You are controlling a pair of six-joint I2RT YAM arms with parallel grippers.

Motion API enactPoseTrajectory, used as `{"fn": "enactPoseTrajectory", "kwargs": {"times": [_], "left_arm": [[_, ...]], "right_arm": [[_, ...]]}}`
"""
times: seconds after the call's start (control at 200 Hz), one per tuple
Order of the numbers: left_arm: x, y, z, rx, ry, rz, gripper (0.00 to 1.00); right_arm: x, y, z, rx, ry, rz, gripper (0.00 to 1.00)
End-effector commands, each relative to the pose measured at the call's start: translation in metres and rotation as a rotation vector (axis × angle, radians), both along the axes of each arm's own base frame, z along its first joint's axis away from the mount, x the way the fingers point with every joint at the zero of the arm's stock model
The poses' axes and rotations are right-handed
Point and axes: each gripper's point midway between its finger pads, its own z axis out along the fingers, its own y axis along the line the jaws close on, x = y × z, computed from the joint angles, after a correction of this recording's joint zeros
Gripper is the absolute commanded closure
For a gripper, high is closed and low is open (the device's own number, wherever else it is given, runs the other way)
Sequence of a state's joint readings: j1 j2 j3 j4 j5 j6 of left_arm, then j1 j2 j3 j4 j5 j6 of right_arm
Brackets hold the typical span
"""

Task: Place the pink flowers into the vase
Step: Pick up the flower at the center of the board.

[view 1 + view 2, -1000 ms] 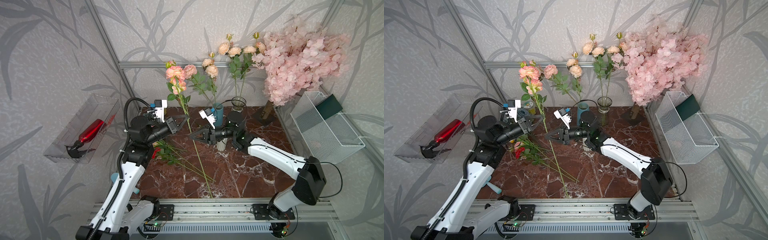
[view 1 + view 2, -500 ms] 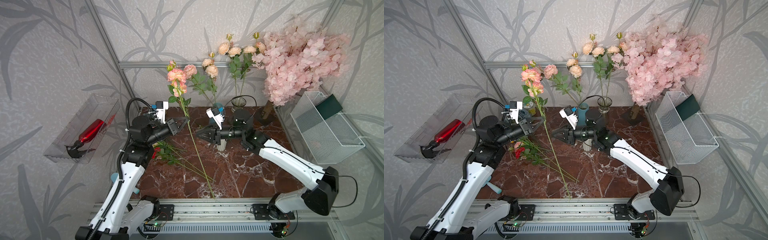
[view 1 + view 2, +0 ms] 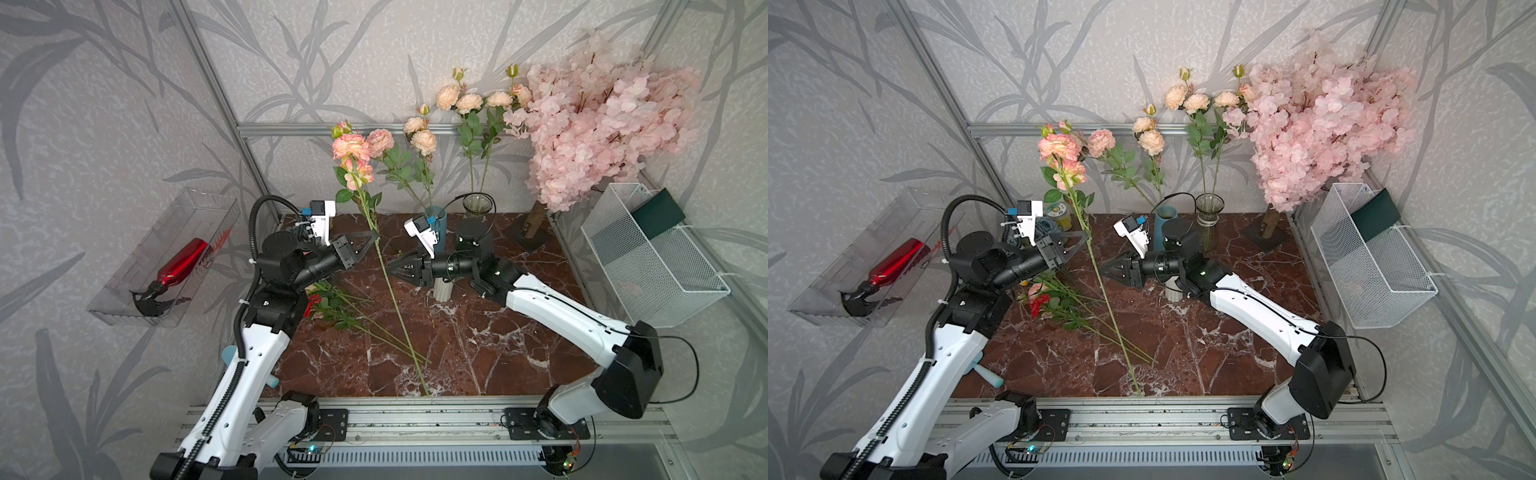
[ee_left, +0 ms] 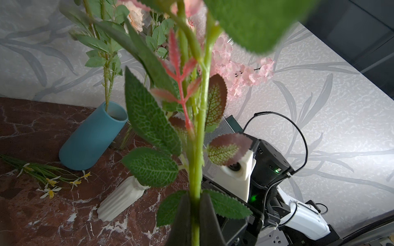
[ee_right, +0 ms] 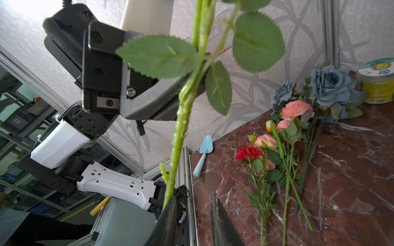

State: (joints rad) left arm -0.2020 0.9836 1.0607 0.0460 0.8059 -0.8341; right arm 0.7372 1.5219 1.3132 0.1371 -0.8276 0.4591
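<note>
A long-stemmed pink flower (image 3: 352,150) (image 3: 1059,150) is held up aslant over the marble table (image 3: 490,349). My left gripper (image 3: 372,238) (image 4: 195,197) is shut on its green stem (image 4: 197,149) just under the leaves. My right gripper (image 3: 392,270) (image 5: 191,205) is open lower down. The stem (image 5: 181,132) runs along one finger (image 5: 168,215), with a gap to the other. A white ribbed vase (image 4: 121,202) (image 3: 442,291) stands behind the right gripper. A teal vase (image 3: 437,218) and a glass vase (image 3: 478,204) at the back hold pink and peach flowers.
More pink flowers and a red one (image 3: 332,305) lie under the left arm. Blue-grey flowers (image 5: 332,85) and a yellow jar (image 5: 376,85) sit in the back left corner. A blossom tree (image 3: 594,116), wire basket (image 3: 652,266), spray-bottle tray (image 3: 178,266) and blue trowel (image 5: 202,155) line the sides.
My right gripper's jaws have opened off the stem, and its arm has swung a little. The left gripper keeps hold of the flower, which has hardly moved.
</note>
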Motion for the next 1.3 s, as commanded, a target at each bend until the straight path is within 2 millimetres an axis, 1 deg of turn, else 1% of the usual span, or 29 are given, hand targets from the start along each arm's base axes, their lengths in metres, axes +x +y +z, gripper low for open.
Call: {"fn": "enactPoseTrajectory", "kwargs": {"times": [0.0,0.175,0.28,0.375,0.435,0.53,0.605,0.8,1.03,1.295], "left_arm": [[-0.004,-0.003,0.016,-0.024,-0.054,-0.015,1.00],[-0.002,-0.004,0.011,-0.014,-0.044,-0.012,1.00],[-0.005,-0.003,0.015,-0.012,-0.055,-0.016,1.00],[-0.009,-0.002,0.019,0.000,-0.065,-0.013,1.00],[-0.010,-0.001,0.019,0.012,-0.065,-0.008,1.00],[-0.011,-0.001,0.016,0.018,-0.060,-0.007,1.00],[-0.008,-0.001,0.012,0.017,-0.052,-0.003,1.00],[-0.003,-0.006,0.010,-0.014,-0.040,-0.026,1.00],[-0.005,-0.016,0.011,-0.018,-0.044,-0.063,1.00],[-0.011,-0.026,0.009,-0.020,-0.034,-0.118,1.00]], "right_arm": [[-0.007,0.005,0.019,0.090,0.009,0.056,0.71],[-0.012,0.005,0.026,0.137,0.019,0.096,0.73],[-0.012,0.002,0.024,0.125,0.019,0.089,0.73],[-0.005,-0.007,0.019,0.097,0.007,0.040,0.73],[0.000,-0.015,0.020,0.104,0.011,0.022,0.74],[0.006,-0.026,0.029,0.141,0.009,0.008,0.73],[0.005,-0.030,0.036,0.159,0.027,0.014,0.73],[-0.001,-0.023,0.050,0.215,0.048,0.070,0.74],[-0.009,-0.006,0.051,0.212,0.050,0.123,0.78],[-0.009,-0.003,0.051,0.215,0.043,0.135,0.83]]}}
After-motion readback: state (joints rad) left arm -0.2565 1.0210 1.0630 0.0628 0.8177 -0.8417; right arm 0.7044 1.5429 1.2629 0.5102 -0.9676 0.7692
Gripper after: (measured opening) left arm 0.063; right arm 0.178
